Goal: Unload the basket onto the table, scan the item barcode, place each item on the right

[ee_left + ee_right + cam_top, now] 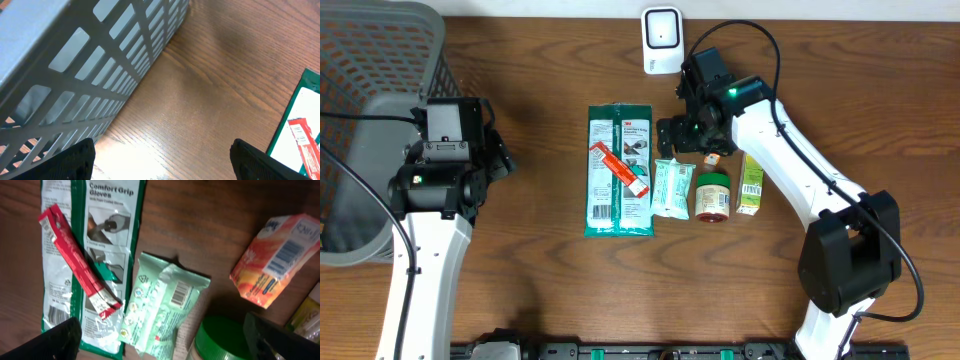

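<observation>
Left gripper (162, 167) is shown open beside basket (75, 75); right gripper (690, 135) open near orange box (275, 255); nothing is gripped; 0 items are judged scanned.

The jar lid (220, 340) is cut by the lower edge; the orange box (712, 158) is partly hidden by the right arm (790, 155)
</observation>
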Controlling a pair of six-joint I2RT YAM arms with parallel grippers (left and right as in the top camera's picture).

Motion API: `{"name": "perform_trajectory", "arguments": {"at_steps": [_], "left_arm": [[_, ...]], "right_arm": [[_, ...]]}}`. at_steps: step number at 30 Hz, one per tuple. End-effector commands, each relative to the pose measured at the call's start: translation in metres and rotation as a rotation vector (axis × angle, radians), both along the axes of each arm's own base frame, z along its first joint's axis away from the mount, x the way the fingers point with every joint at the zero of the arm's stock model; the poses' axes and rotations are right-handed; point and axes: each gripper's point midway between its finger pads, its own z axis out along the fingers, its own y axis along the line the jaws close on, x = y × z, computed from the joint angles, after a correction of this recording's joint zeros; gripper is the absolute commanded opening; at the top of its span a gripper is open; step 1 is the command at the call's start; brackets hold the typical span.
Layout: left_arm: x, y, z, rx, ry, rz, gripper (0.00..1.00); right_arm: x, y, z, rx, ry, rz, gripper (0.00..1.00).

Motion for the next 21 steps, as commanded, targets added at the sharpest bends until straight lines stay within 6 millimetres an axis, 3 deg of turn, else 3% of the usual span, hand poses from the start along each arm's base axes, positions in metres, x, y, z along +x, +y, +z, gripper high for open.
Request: {"name": "perform_trajectory", "arguments": {"at_steps": [1, 8, 16, 21], "left_arm": [[0.0, 0.004, 0.005, 0.016, -0.008, 0.005, 0.87], [0.0, 0.004, 0.005, 0.016, -0.008, 0.005, 0.87], [0.0, 0.004, 0.005, 0.016, -0.008, 0.005, 0.87], [0.0, 0.004, 0.005, 0.016, -0.008, 0.005, 0.87]], "right_arm": [[0.002, -0.001, 0.001, 0.008, 0.0, -0.018, 0.99], [-0.002, -0.013, 0.006, 0.003, 0.024, -0.039, 0.94], [-0.004, -0.034, 0.07, 0.068, -0.05, -0.085, 0.99], [-0.008, -0.054, 0.091, 0.061, -0.081, -0.125, 0.99]]}}
